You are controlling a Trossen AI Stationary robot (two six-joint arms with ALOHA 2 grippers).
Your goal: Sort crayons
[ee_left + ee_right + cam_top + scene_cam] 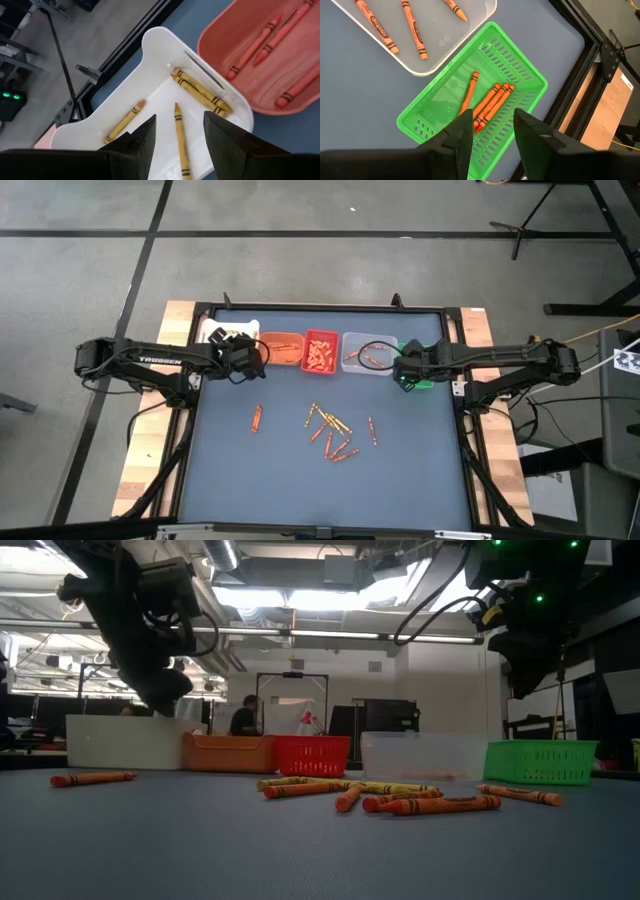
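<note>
High view: white lettering "TROSSEN" runs along the left arm. On the blue worktop, loose crayons lie below a row of bins. The left gripper hangs over the white bin, jaws released; the right gripper over the green bin, jaws apart, grasping nothing. Crayon labels are unreadable in the high view.

Left gripper jaws apart, empty, over white bin w/ four yellowish crayons. Orange bin beside it, holds orange-red crayons. Blue counter beneath.
</note>
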